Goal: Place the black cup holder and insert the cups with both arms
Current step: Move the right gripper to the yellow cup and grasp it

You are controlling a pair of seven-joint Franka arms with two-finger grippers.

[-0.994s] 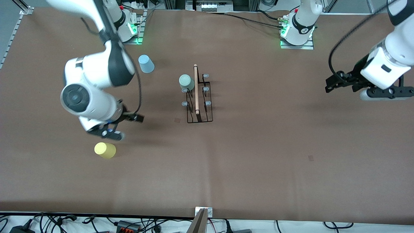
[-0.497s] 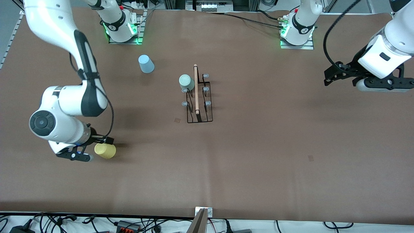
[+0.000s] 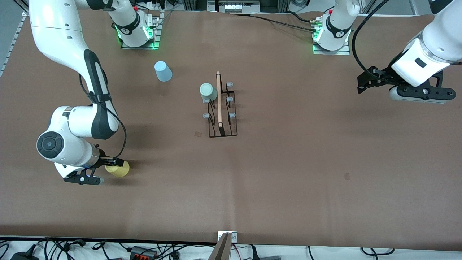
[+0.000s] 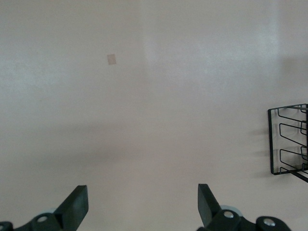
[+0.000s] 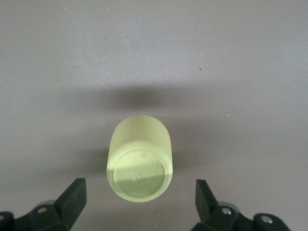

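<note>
Two arms: both white, each ending in a black two-finger end effector, working over a brown worktop (image 3: pixel 288 173).
Right end effector (image 5: pixel 139 204): low over the worktop at the right arm's end, fingers spread wide, one on each side of the yellow cup; no contact with the cup is visible and nothing is gripped.
Right end effector, front view (image 3: pixel 108 164): partly covers the yellow cup from above.
Yellow cup (image 3: pixel 119 169): stands upside down on the worktop, closed bottom facing the right wrist camera; nearer to the front camera than the other two cups.
Yellow cup, right wrist view (image 5: pixel 139 166): sits between the two fingertips (image 5: pixel 72 197), clear of both.
Left end effector (image 4: pixel 142 202): up in the air over bare worktop at the left arm's end, fingers spread wide, holding nothing.
Left end effector, front view (image 3: pixel 364 85): well apart from the rack and from all cups.
Black cup holder (image 3: pixel 222 108): stands on its rectangular base at mid-worktop, light wooden rod along the top, grey-blue tipped prongs on both sides.
Black cup holder, left wrist view (image 4: pixel 288 142): only one end of the wire base shows at the frame edge.
Sage green cup (image 3: pixel 208 91): upside down on a prong of the holder, on the side toward the right arm's end.
Light blue cup (image 3: pixel 163 71): on the worktop between the holder and the right arm's base, closed bottom up, apart from the holder.
</note>
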